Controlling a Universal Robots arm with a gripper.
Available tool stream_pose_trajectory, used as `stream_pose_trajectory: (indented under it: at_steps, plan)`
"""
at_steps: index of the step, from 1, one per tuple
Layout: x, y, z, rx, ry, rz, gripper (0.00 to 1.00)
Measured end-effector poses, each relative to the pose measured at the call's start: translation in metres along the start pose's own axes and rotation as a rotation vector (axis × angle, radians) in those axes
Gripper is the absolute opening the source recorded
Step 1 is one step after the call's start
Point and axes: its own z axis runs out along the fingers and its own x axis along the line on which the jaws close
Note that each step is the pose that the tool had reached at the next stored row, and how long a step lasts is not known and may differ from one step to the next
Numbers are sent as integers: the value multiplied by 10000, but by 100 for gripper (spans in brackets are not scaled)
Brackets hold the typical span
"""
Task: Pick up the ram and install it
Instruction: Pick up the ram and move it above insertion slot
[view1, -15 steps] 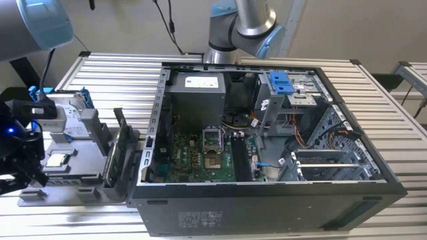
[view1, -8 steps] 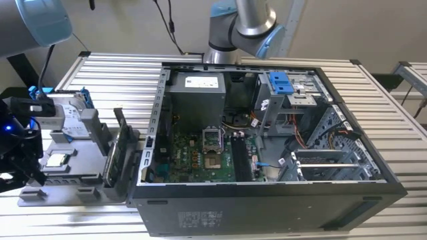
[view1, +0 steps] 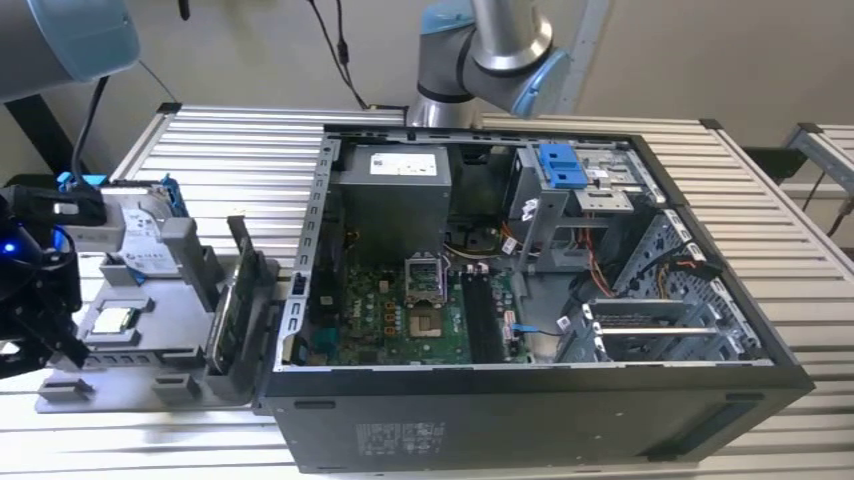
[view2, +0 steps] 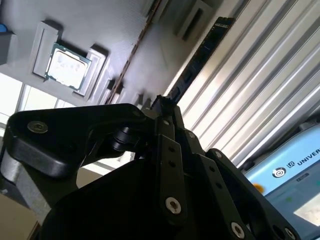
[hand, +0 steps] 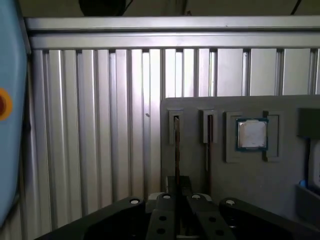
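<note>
At the exterior view's left end of the grey parts tray (view1: 127, 378), the arm's black gripper (view1: 40, 335) hangs over the tray's near corner. In the first wrist view its fingers (hand: 165, 200) are drawn almost together. The ram (hand: 176, 150) runs edge-on straight in between them, and the pads look pinched on the stick's long edge.

In the second wrist view the ram (view2: 200, 57) is a long dark strip dotted with black chips, reaching away from the fingertips along the tray's outer edge. It lines up with the outermost of two narrow slots in the tray. I cannot tell whether it is seated in that slot or raised out of it.

A second stick (hand: 209, 150) lies parallel in the next slot inward. Further in on the tray, a processor chip (view1: 114, 320) rests in a square pocket. Toward the tray's far side sits a silver hard drive (view1: 134, 240) in a blue frame. One green card stands upright on the side of the tray toward the exterior view's right.

Just beside the tray on that side lies the open computer case (view1: 534, 420). Inside it are a green motherboard (view1: 400, 310), a grey power supply (view1: 394, 190) and a blue bracket (view1: 561, 165). The ram is at the tray, outside the case.

The arm's base (view1: 474, 50) stands behind the case, well apart from the tray. A slatted metal table (view1: 227, 150) bears both tray and case. In the second wrist view a blue-and-white pendant (view2: 290, 170) sits beyond the slats that run beside the tray.
</note>
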Motion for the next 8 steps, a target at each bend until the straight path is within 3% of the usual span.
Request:
stream_pose_trajectory:
  at_steps: [8]
  plan:
    - [0,-1,-65,1,18,0,14]
